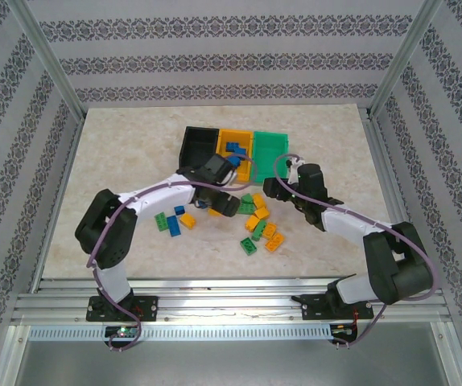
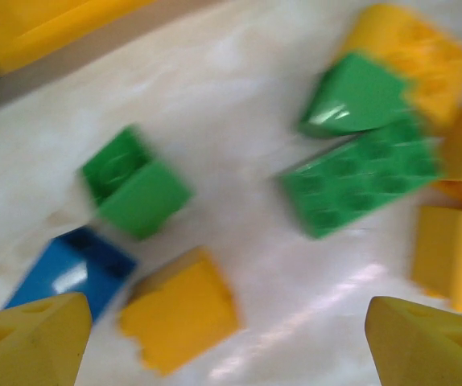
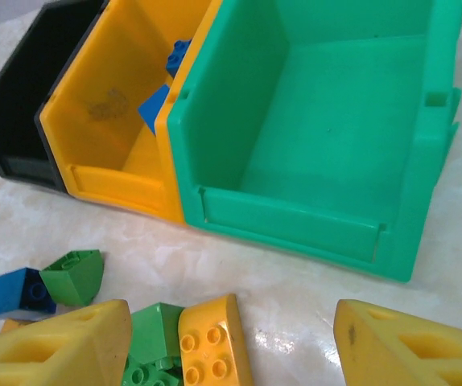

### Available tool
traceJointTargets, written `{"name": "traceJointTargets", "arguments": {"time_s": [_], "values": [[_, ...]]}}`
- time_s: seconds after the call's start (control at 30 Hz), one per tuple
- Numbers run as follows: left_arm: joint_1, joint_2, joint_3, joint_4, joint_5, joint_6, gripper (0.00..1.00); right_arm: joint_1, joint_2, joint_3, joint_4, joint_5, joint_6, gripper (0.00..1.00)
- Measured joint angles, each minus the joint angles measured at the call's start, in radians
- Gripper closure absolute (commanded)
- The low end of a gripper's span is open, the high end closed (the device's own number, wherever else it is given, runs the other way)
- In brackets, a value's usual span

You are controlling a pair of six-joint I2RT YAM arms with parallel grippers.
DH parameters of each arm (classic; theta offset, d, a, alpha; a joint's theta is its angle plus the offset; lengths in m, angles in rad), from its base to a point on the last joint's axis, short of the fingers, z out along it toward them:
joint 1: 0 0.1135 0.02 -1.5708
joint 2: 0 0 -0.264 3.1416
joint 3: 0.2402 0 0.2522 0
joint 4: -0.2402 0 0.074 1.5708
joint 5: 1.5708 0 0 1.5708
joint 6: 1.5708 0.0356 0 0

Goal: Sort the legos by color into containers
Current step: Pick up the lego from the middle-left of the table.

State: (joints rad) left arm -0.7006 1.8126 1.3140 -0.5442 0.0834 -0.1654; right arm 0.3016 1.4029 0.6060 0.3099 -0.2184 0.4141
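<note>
— Left gripper (image 2: 231, 354) first: what is it doing?

— Spread wide, holding nothing. It hangs low over the loose legos (image 1: 257, 221). In its wrist view, a yellow brick (image 2: 179, 310) lies at 7 o'clock, between my fingertips (image 2: 34, 342). A blue brick (image 2: 74, 269) is at 8, a green cube (image 2: 134, 185) at 9 and a green plate (image 2: 360, 181) at 3. That view is blurred, so I can't trust the edges.

— And the right gripper (image 3: 231, 338)?

— Open too, with nothing clamped. A studded yellow brick (image 3: 215, 346) lies at 6 o'clock in its wrist view, touching a green brick (image 3: 154, 334).

— Where are the containers (image 1: 235, 145)?

— At 12 o'clock from the pile, joined in a row: black bin (image 3: 22, 104), orange-yellow bin (image 3: 110, 104), green bin (image 3: 295, 217). Blue bricks (image 3: 154, 104) lie in the orange-yellow one, and the green one looks empty.

— What could go wrong?

— The bricks crowd each other, so I judge that closing on one may pinch or flick its neighbour. Both my arms reach over the same pile and could knock together. With blue already in the orange-yellow bin, the colours could get mixed.

— The surface, the room?

— It's a pale, glossy, marble-look tabletop (image 1: 118, 153), where I expect bricks to slide easily. Around it are striped, patterned walls (image 1: 231, 60) and metal posts (image 1: 46, 64).
</note>
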Motion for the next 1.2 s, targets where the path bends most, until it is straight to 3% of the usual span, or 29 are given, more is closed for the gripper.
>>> {"name": "traceJointTargets", "arguments": {"time_s": [0.2,0.6,1.2], "values": [[-0.117,0.054,0.093,-0.014,0.021,0.014,0.18,-0.031,-0.075,-0.066,0.032,-0.004,0.022,0.32],[-0.151,0.121,0.135,-0.033,0.042,0.0,0.34,-0.11,-0.095,-0.09,0.062,-0.008,0.082,0.32],[-0.151,0.212,0.117,-0.01,0.104,-0.042,0.33,-0.109,-0.091,-0.091,0.088,-0.016,0.093,0.32]]}}
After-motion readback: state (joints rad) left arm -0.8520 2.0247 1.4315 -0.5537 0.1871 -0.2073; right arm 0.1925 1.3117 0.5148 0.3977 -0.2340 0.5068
